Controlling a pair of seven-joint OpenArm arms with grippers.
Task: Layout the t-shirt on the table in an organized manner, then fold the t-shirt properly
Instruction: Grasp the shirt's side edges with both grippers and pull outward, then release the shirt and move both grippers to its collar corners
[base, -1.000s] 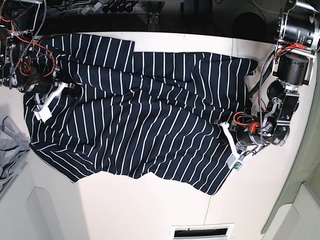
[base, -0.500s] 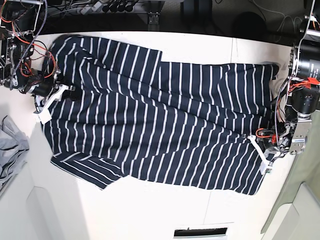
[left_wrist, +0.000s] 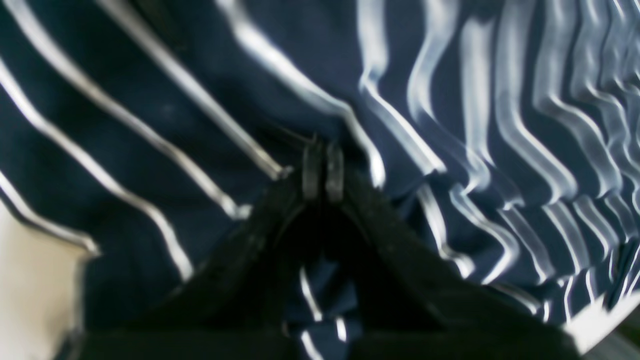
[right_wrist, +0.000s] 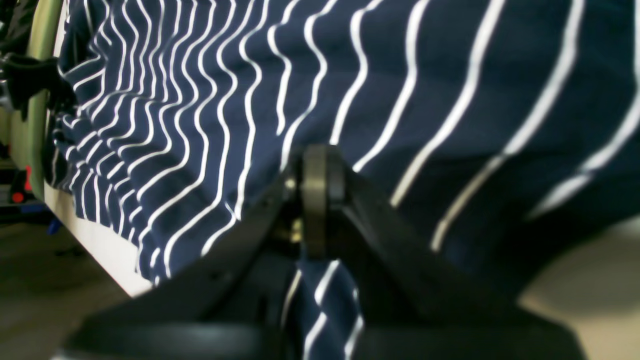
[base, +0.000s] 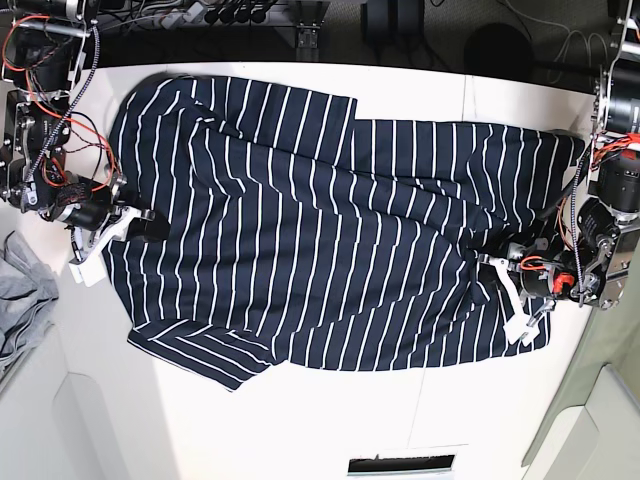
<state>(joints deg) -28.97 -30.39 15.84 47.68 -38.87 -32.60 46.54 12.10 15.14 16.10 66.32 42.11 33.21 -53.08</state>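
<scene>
The t-shirt (base: 330, 230) lies spread across the white desk (base: 300, 420), still with folds. The left gripper (base: 515, 300) has its fingers (left_wrist: 322, 170) clamped on the shirt's edge at one side. The right gripper (base: 110, 235) has its fingers (right_wrist: 317, 195) pressed together on the fabric at the opposite side. A grey cloth (base: 20, 300) lies beside the desk.

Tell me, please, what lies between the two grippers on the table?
In the base view, only the striped t-shirt spans the stretch between the left gripper and the right gripper, both pinching its edges.
</scene>
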